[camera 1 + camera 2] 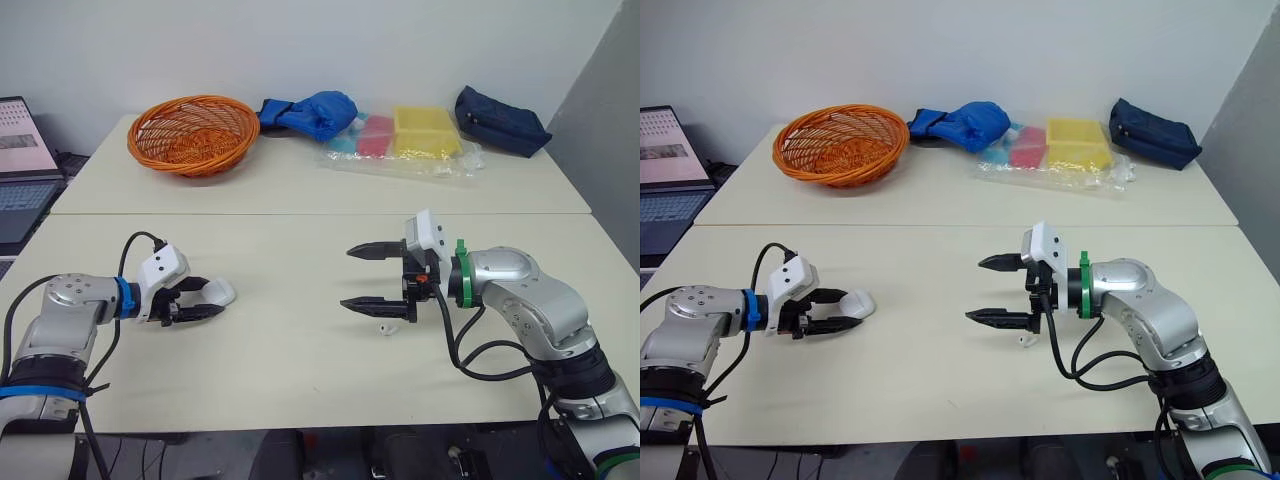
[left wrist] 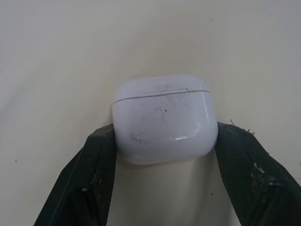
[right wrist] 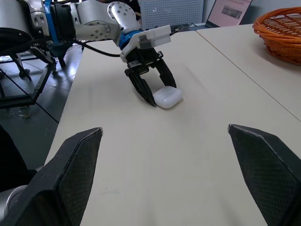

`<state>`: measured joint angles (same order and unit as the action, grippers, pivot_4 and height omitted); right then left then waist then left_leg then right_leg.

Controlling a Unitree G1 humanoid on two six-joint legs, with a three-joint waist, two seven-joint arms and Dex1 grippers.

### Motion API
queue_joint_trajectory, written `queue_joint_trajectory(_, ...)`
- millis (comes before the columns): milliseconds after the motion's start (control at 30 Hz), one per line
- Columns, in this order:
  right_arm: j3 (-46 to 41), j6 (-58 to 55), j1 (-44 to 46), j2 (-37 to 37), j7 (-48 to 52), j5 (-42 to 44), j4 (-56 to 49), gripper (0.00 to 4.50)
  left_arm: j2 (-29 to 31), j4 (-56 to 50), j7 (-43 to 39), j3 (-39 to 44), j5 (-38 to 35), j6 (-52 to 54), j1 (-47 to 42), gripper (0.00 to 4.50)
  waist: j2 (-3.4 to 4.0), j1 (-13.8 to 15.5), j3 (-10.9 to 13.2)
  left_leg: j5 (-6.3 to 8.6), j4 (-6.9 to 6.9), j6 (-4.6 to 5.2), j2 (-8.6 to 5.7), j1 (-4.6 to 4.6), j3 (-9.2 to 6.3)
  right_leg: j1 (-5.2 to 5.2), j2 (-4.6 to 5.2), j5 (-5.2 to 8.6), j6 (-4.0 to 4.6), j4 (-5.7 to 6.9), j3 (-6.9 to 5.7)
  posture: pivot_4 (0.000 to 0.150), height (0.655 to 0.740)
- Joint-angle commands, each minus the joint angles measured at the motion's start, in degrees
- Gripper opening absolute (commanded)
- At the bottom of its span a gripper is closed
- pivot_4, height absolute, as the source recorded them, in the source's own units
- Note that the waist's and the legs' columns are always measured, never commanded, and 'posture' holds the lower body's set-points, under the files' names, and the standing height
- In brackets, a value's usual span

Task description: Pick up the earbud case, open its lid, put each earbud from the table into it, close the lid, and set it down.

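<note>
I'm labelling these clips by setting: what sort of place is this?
Probably a lab or office workroom: two pale tables pushed together by a plain wall, an open laptop beside them.

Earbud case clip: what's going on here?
The left gripper grips the white earbud case by its sides. The case seems to rest on the table with its lid shut. The right gripper is open above the table, and a small white earbud lies close beside it, not yet picked up.
</note>
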<state>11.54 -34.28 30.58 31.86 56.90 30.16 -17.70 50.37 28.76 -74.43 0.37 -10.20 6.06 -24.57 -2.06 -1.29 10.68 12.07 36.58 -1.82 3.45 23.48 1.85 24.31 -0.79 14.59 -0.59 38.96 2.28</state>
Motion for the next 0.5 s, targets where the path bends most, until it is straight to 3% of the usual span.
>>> queue_joint_trajectory(33, -2.65, 1.02, 0.0, 0.82, -1.96, -1.39, -0.23, 4.5, -2.85, -6.54, 1.13, 1.2, -3.18, 1.43, -3.55, 2.74, -0.02, 0.15, 0.0, 0.0, 0.11, 0.0, 0.01, 0.11, -0.02, 0.02, 0.01, -0.01, -0.02, 0.0, -0.02, 0.15, 0.74)
queue_joint_trajectory(167, -11.0, -19.92, 5.34, -5.92, -17.84, 6.65, 3.05, 4.5, -11.95, -15.91, 5.31, -1.05, -1.37, -13.3, -13.63, 2.74, -0.27, 1.09, 0.14, 0.0, 0.46, -0.01, 0.06, 0.46, -0.15, 0.11, -0.01, -0.23, -0.11, -0.01, -0.04, 0.15, 0.74)
queue_joint_trajectory(300, -10.69, -25.29, 8.51, -4.45, -15.37, 8.98, 4.54, 4.5, -15.43, -10.16, 8.84, -5.49, 7.87, -39.4, -18.29, 2.74, -0.1, 0.67, -0.01, 0.0, 0.37, 0.0, -0.04, 0.23, 0.25, 0.04, -0.06, -0.48, 0.06, -0.15, 0.17, 0.15, 0.74)
queue_joint_trajectory(500, -13.2, -30.67, 12.62, -7.31, -19.35, 11.69, 6.22, 4.5, -17.31, 1.42, 18.4, -9.42, 18.48, -60.35, -22.76, 2.74, -0.07, -0.47, -0.01, 0.07, 0.33, 0.12, 0.05, 0.41, 0.13, 0.3, -0.29, -0.4, 0.13, -0.05, 0.19, 0.15, 0.74)
